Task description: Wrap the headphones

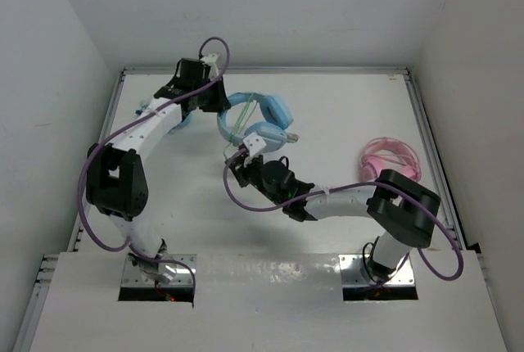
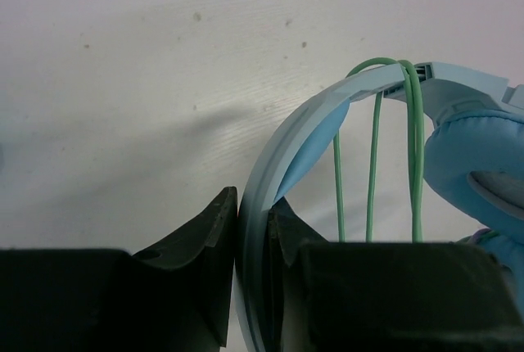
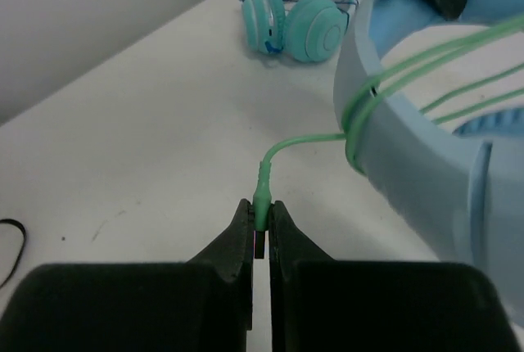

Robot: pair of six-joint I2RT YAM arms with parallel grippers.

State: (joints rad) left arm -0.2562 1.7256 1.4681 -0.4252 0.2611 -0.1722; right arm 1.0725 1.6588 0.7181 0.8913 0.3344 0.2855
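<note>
Pink headphones [image 1: 391, 160] lie at the right edge of the white surface [image 1: 344, 106]. A smaller teal pair [image 3: 295, 26] lies far left, partly behind the left arm. The sky-blue headphones [image 1: 264, 119] sit between the arms. The left jaws are clamped on the headband [image 2: 268, 164]. The right jaws are pinched on the plug [image 3: 262, 192] of the green cable [image 2: 373, 172], which loops over that band.
</note>
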